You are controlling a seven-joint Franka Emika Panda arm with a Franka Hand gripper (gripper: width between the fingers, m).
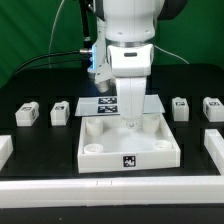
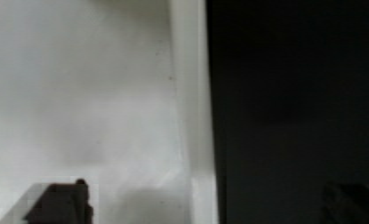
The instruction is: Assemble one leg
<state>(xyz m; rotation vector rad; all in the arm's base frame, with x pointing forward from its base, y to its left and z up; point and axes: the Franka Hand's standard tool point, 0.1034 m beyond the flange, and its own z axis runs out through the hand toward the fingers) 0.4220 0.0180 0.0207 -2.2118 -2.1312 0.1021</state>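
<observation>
Four small white legs with tags lie on the black table: two at the exterior view's left (image 1: 27,114) (image 1: 61,111) and two at its right (image 1: 180,107) (image 1: 212,106). The large white square tray-like part (image 1: 128,147) with round corner sockets sits in the middle. My gripper (image 1: 130,121) hangs low over the far half of that part, away from every leg. In the wrist view my gripper (image 2: 206,205) is open, its dark fingertips (image 2: 60,203) wide apart. The part's white surface (image 2: 92,100) and its straight edge lie between them. It holds nothing.
The marker board (image 1: 104,102) lies just behind the tray-like part. White rails border the table at the front (image 1: 110,186), the exterior view's left (image 1: 5,150) and its right (image 1: 214,148). Green backdrop and cables stand behind the arm.
</observation>
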